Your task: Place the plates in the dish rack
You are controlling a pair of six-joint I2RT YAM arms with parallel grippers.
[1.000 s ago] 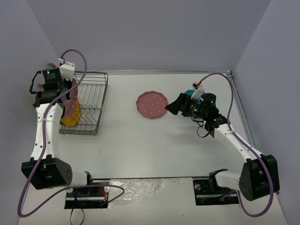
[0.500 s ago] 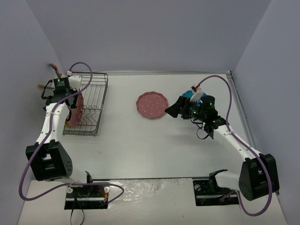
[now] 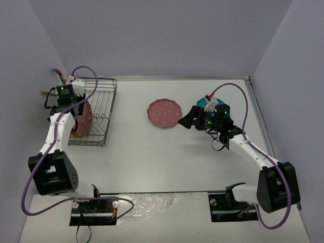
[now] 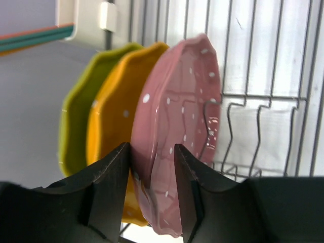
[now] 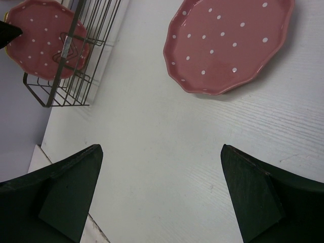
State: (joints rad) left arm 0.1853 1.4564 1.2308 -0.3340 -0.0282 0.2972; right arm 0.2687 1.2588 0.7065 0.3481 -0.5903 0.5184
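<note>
We see the left gripper [image 4: 152,152] straddling the racked pink plate [image 4: 177,101], clamping or not we cannot tell; the right gripper [image 5: 161,149] gapes beside the flat pink plate [image 5: 230,43].

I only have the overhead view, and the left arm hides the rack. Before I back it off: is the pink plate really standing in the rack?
Observer: Yes. In the left wrist view the racked pink plate stands on edge in the dish rack, beside an orange plate and a lime plate.
Operator: Is the left gripper off it?
Observer: Its fingers closely straddle the upper rim. I cannot tell whether they touch it.
Operator: And the right gripper?
Observer: In the right wrist view it is wide open and empty, with the flat pink plate ahead on the table.
</note>
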